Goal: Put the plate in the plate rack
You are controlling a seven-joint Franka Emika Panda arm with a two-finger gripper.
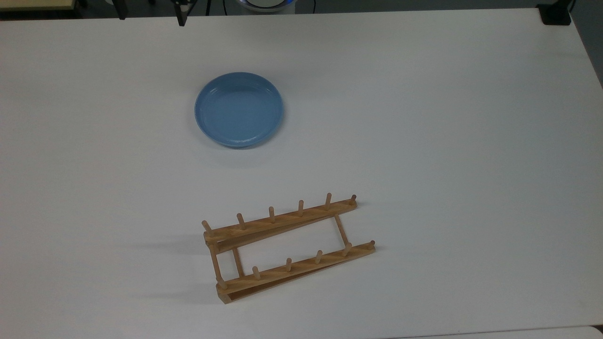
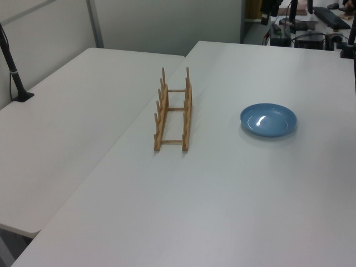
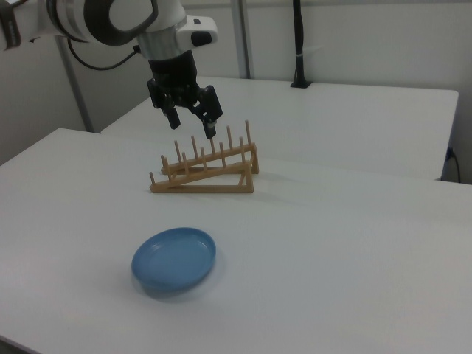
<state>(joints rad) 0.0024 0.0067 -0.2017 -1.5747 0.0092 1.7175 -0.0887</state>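
On white table (image 1: 424, 117): one plate (image 1: 239, 109), one plate rack (image 1: 287, 247).

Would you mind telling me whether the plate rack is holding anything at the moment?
Empty. The plate rack has nothing between its pegs; the plate lies flat on the table, well apart from it.

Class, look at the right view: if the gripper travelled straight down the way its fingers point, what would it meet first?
Probably bare table. The open gripper hangs high, and though it overlaps the plate rack in the right view, depth is unclear, so the rack may lie off that line.
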